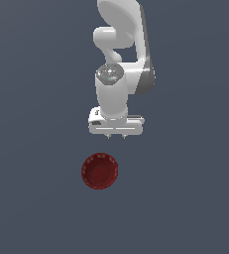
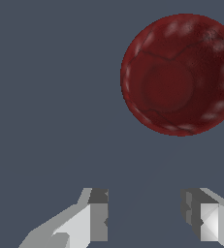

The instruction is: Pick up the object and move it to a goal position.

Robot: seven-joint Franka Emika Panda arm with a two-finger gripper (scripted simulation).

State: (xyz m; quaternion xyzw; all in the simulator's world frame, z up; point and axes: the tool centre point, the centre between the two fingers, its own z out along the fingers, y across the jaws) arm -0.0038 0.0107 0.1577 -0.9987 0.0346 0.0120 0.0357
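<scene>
Nothing of the task done yet, judging from how things lie: bowl [image 1: 100, 170] resting upright on the flat grey worktop [image 1: 31, 198], in the lower middle of the exterior view, a little left of centre, untouched and apart from the arm. Gripper [image 1: 115, 135] hanging just above it in the frame, near the centre, pointing downward and slightly to the right of the bowl. In the wrist view, gripper [image 2: 145, 215] spread wide with bare worktop showing between the two fingers [image 2: 98, 218], grasping nothing; bowl [image 2: 179, 75] off in the upper right of that frame, outside the gap, its rim cut by the right edge. Everything left to do, as a judgement: lining up over the bowl, coming down around its rim or wall, closing, lifting, carrying to the goal. No goal marker to be made out in either view. No brand, label or writing readable anywhere: plain white arm, plain glossy dark red bowl, plain grey ground
</scene>
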